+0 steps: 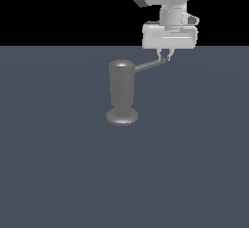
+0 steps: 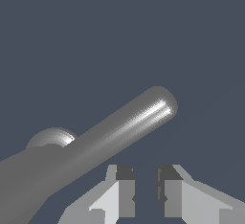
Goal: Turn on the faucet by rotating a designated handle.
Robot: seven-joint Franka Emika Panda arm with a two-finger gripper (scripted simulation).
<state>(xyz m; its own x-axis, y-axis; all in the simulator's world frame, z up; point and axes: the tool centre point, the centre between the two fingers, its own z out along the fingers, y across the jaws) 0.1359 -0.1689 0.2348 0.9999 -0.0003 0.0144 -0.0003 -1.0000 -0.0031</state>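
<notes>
One faucet (image 1: pixel 121 93) stands upright on a bare slate-grey table (image 1: pixel 58 173), its single handle (image 1: pixel 151 65) jutting toward the exterior view's right. One white pincer (image 1: pixel 166 53), narrowly parted, hangs at the rod's tip against black backdrop.

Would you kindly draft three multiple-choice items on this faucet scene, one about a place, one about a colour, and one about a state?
1. Where is the gripper?
A. at the handle's outer tip
B. beside the faucet's foot
C. above the faucet's rounded top

2. What colour is the faucet?
A. white
B. dark grey
C. red

3. How does the faucet stand?
A. toppled on its side
B. upright on its disc foot
C. lifted off the surface

Key: 1 A, the fingertips meet the rod's end in the exterior view; 2 B, glossy dark-grey metal; 3 B, the cylinder rises straight from its foot.
</notes>
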